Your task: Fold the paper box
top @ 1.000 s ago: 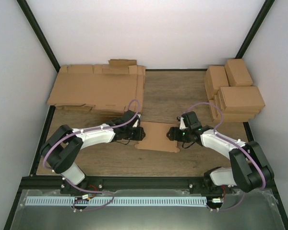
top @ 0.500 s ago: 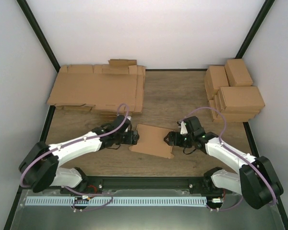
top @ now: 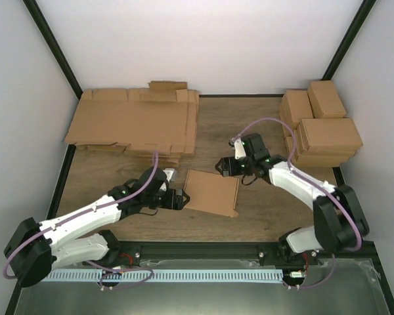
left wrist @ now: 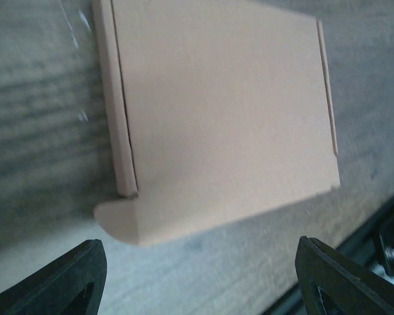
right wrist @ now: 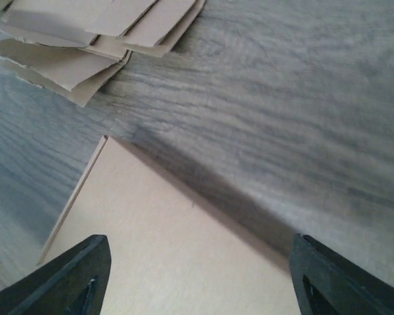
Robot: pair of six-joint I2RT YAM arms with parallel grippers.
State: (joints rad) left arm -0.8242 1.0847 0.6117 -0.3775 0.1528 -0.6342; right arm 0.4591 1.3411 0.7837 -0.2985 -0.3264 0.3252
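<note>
The paper box point(top: 212, 192) is a closed, flat brown cardboard box lying on the wooden table between the arms. In the left wrist view the box point(left wrist: 223, 111) fills the upper frame, with a rounded tab at its near left corner. In the right wrist view its top face point(right wrist: 171, 249) lies under the fingers. My left gripper point(top: 178, 199) is open and empty, just left of the box. My right gripper point(top: 223, 167) is open and empty, above the box's far right corner and apart from it.
A pile of flat cardboard sheets point(top: 134, 125) lies at the back left; its edge shows in the right wrist view point(right wrist: 85, 39). Stacked finished boxes point(top: 320, 128) stand at the back right. The black frame rail point(top: 197, 251) runs along the near edge.
The box has turned and settled flat, nearer the front. My left gripper slid back toward the near left. My right gripper lifted off and moved back and left, away from the box.
</note>
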